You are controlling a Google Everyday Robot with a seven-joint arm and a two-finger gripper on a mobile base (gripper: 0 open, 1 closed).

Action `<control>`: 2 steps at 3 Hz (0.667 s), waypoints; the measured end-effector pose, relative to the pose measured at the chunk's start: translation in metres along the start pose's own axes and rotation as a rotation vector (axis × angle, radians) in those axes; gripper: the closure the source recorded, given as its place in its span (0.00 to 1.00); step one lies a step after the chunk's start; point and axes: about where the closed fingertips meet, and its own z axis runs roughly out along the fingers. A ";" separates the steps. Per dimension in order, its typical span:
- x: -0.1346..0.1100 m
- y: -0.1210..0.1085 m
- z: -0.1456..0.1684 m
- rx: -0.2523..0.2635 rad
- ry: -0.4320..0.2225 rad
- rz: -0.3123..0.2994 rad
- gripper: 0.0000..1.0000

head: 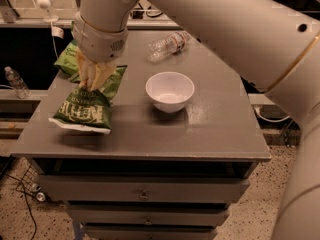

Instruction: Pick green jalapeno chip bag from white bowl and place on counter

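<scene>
My gripper (92, 81) is over the left side of the grey counter (210, 129), starting to open at the top edge of the green jalapeno chip bag (85, 109). The dark green bag hangs tilted from the fingers, its white bottom edge low over the counter near the left front edge; I cannot tell whether it touches. The white bowl (169, 91) stands empty at the middle of the counter, to the right of the bag.
A brighter green chip bag (67, 61) lies at the counter's far left, partly behind my gripper. A clear plastic bottle (167, 45) lies on its side at the back. Another bottle (16, 82) stands on a shelf at the left. Drawers (142, 194) are below.
</scene>
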 end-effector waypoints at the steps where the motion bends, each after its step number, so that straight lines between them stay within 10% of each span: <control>1: -0.001 -0.001 0.000 0.004 0.000 -0.002 0.61; 2: -0.002 -0.002 0.000 0.007 0.001 -0.004 0.38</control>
